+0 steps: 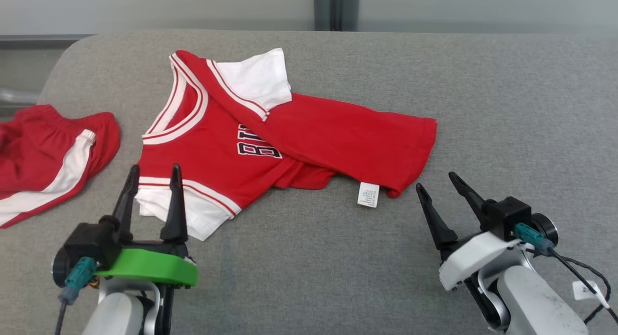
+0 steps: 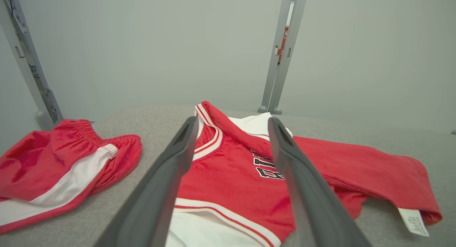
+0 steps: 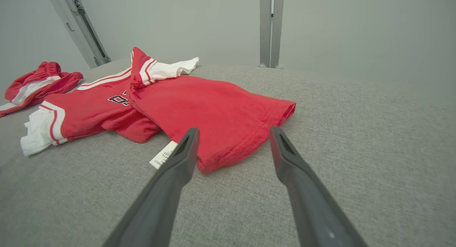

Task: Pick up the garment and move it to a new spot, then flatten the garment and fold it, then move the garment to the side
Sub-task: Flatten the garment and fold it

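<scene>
Red jersey [image 1: 217, 151] lies left of centre on the grey table [image 1: 507, 108], half doubled over, long axis running across: collar left, hem right. Left gripper [image 1: 154, 167] spread wide at its near white sleeve, holding nothing; right gripper [image 1: 434, 180] wide too, just beside the hem. Red shorts [image 1: 43, 146] far left.

Left gripper [image 1: 153, 173] and right gripper [image 1: 438, 181] gape (fingers forward).
</scene>
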